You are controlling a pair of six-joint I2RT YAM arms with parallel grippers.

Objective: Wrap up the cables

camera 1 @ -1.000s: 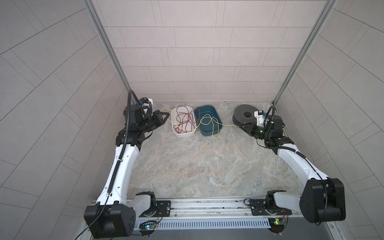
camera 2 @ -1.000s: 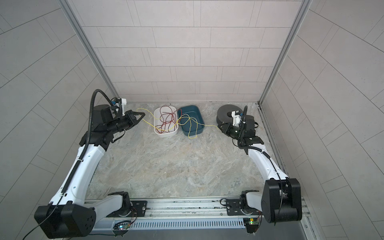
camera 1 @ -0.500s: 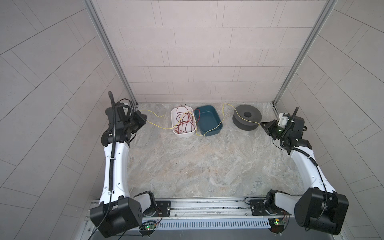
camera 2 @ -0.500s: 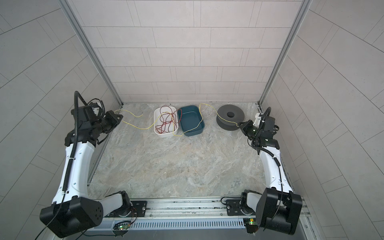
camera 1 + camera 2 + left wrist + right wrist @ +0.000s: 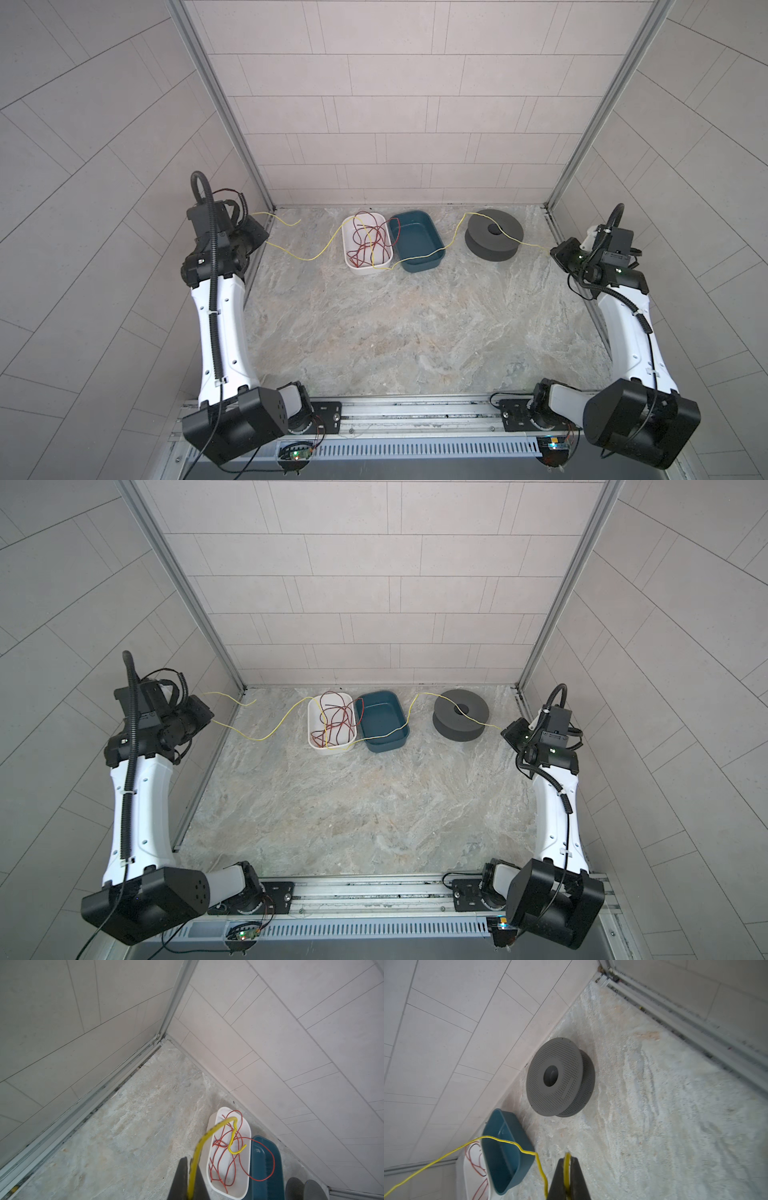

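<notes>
Arms spread wide in both top views: my left claw [image 5: 262, 236] hangs by the left wall and my right claw [image 5: 555, 251] by the right wall. The yellow cable [image 5: 308, 259] sags between them over the white tub [image 5: 365, 272], blue tub [image 5: 424, 266] and grey spool [image 5: 482, 246]. Left wrist view: fingers pressed together, pinching the cable. Right wrist view: the same pinch, with the spool well ahead.

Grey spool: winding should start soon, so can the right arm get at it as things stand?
Probably yes: only bare floor lies between the right end effector and the spool. But it is shut on the yellow cable, so gripping looks unlikely.
</notes>
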